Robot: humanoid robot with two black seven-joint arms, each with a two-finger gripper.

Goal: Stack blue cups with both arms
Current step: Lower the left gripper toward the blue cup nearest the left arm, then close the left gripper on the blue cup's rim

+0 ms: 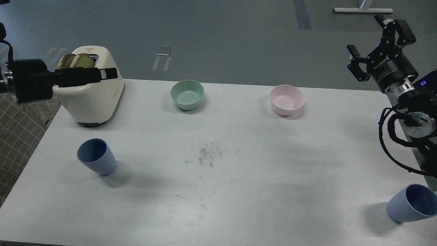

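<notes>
One blue cup stands upright on the white table at the front left. The other blue cup stands at the front right corner, partly cut off by the view's edge. My left gripper reaches in level from the left edge, in front of the toaster and well behind the left cup. It is seen side-on, so its fingers overlap. My right gripper is open and empty, raised beyond the table's back right edge, far from the right cup.
A cream toaster with two bread slices stands at the back left. A mint-green bowl and a pink bowl stand along the back. Crumbs lie mid-table. A checked cloth lies left of the table.
</notes>
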